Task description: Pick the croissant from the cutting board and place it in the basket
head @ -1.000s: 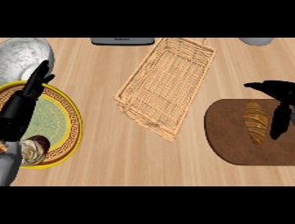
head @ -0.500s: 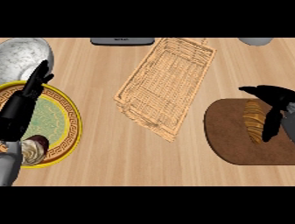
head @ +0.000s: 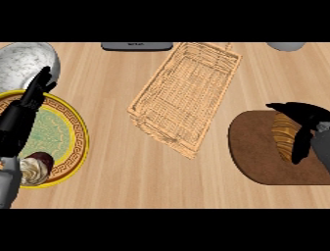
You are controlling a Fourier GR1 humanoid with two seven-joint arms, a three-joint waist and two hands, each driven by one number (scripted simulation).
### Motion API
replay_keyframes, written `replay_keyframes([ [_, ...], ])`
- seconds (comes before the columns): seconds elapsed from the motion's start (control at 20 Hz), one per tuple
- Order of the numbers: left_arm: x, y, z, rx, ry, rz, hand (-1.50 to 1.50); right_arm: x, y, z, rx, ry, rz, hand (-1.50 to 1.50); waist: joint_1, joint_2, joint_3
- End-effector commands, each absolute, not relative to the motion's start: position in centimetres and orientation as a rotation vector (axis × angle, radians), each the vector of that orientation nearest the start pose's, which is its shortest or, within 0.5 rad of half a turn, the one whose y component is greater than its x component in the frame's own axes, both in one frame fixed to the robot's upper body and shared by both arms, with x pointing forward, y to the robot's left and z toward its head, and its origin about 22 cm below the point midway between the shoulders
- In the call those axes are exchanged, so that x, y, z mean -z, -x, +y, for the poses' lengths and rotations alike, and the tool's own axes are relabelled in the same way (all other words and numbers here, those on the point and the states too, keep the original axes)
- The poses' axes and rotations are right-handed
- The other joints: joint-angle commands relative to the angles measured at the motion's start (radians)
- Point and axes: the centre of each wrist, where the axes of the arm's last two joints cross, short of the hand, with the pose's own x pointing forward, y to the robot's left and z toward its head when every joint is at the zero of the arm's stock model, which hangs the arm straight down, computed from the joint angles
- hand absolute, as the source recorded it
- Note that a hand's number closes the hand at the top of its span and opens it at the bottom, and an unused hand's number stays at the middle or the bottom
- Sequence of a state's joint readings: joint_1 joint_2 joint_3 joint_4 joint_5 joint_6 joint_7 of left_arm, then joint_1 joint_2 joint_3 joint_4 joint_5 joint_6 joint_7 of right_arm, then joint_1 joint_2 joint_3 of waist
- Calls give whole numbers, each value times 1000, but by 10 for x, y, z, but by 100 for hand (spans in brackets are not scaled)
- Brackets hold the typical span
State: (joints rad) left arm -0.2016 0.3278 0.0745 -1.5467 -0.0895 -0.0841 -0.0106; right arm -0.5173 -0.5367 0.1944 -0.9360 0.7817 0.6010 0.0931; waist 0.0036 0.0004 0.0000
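Right hand (head: 306, 116) at the view's right edge, grey forearm coming up from the lower right; fingers bent downward and leftward, thumb pointing down toward the near edge of the board. Left hand (head: 17, 122) at the left edge, resting open, fingers straight and pointing up-right, forearm entering from the lower-left corner.

The basket (head: 185, 98) lies in the middle of the counter (head: 109, 166). To its right sits the cutting board (head: 258, 154) with the croissant (head: 287, 137) on it, under my right hand (head: 305, 115). At far left my left hand (head: 19, 120) rests over a plate (head: 70, 147), with a bowl (head: 12, 68) behind it.
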Motion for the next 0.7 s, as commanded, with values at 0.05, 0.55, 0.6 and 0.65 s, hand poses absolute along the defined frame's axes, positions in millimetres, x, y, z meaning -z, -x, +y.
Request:
replay_keyframes([
  [0.05,-86,-290,290,360,-275,-1721,0,-38,-356,-344,-1367,561,-655,-150,0,0,0],
  [0.55,-69,-278,282,374,-298,-1727,0,-11,-357,-352,-1308,502,-664,150,7,2,1],
  [0.6,-84,-288,304,370,-277,-1736,0,-6,-364,-339,-1283,499,-670,150,9,3,1],
  [0.65,-57,-289,306,381,-296,-1733,0,4,-351,-332,-1335,518,-708,150,0,2,0],
])
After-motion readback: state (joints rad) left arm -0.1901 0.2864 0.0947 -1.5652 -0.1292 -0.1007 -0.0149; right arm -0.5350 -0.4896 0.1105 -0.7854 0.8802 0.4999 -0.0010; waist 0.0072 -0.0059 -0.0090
